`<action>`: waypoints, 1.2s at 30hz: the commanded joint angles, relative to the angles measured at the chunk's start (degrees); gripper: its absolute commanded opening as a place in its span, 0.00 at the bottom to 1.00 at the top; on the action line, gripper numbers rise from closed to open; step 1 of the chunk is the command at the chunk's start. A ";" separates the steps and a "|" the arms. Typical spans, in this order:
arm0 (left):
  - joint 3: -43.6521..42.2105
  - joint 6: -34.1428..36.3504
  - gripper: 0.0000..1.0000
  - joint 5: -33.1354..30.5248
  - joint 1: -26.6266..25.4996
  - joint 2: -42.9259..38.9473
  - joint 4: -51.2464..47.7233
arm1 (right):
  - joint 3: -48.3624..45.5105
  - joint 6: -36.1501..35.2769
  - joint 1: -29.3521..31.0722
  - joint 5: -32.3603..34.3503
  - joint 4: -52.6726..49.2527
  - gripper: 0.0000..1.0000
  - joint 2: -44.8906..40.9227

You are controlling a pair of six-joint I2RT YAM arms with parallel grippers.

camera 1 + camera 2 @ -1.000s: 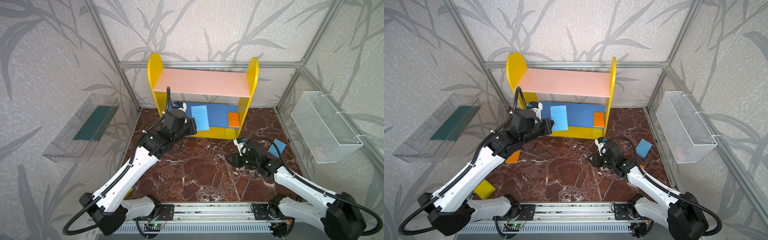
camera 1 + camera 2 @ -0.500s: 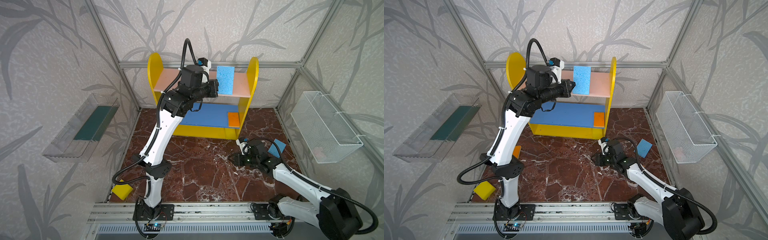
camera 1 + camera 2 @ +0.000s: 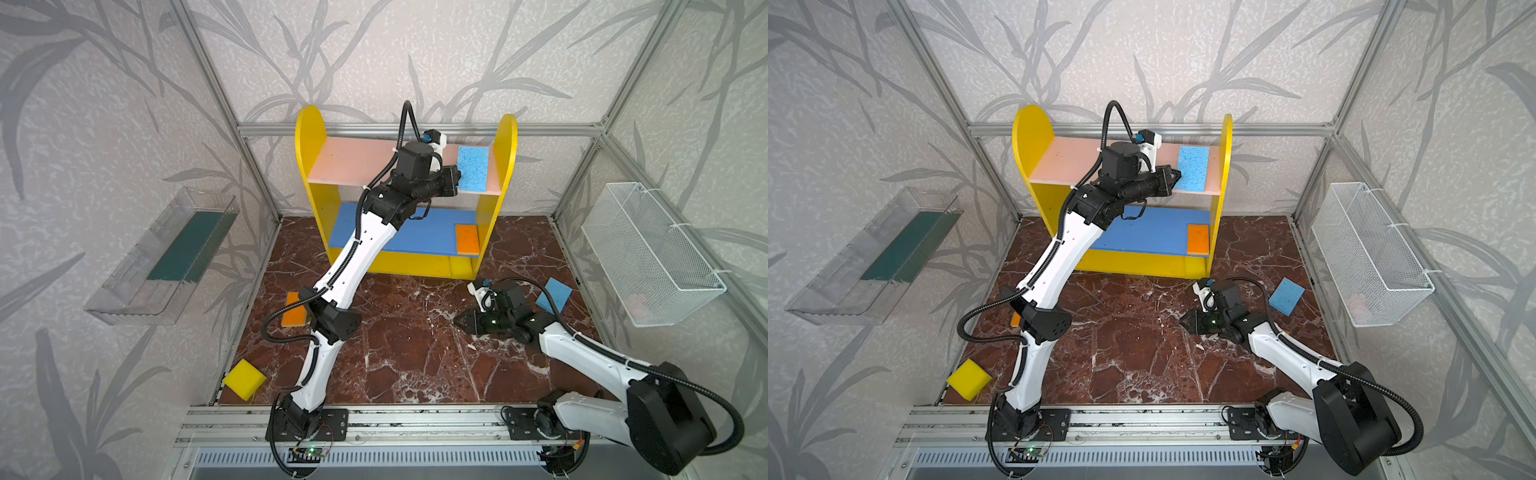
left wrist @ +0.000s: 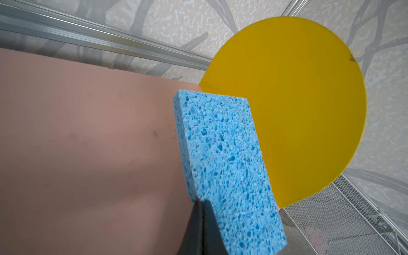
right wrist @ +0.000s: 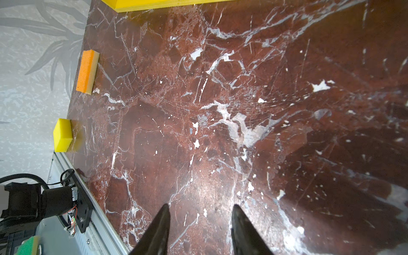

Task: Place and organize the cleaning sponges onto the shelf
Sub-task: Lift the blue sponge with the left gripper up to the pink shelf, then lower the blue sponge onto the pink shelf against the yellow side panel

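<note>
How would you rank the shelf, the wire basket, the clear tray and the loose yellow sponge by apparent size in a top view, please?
1. shelf, largest
2. wire basket and clear tray: they look alike, so unranked
3. yellow sponge, clearly smallest

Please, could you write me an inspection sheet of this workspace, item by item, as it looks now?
Surface: red-brown marbled tabletop, white veins.
Job's things: shelf at the back; held blue sponge over the right end of the pink board; shelved orange sponge on the blue board; loose blue sponge, loose orange sponge, yellow sponge on the tabletop.
Clutter: green spongy bit beside the front rail.
Grippers: left gripper shut on the held blue sponge; right gripper open, empty.
Cables: black hoses loop off both arms.
Surroundings: clear tray, left wall; wire basket, right wall.
</note>
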 commanded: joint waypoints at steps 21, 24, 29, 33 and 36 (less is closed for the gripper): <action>1.72 -5.10 0.18 3.95 0.24 3.14 8.29 | -1.60 0.22 -0.19 -1.38 3.31 0.44 2.40; 1.40 -5.38 0.27 3.98 0.28 2.98 7.96 | -1.77 0.27 -0.14 -1.28 3.42 0.44 2.33; 0.42 -6.08 0.32 3.86 0.23 2.65 8.49 | -2.03 0.25 -0.19 -1.11 3.38 0.44 1.97; 0.24 -6.32 0.34 3.27 0.17 2.21 8.75 | -2.32 0.23 -0.15 -0.85 3.21 0.44 1.44; 0.22 -6.34 0.38 3.12 0.10 1.35 9.06 | -2.25 0.17 -0.16 -0.45 2.86 0.44 0.87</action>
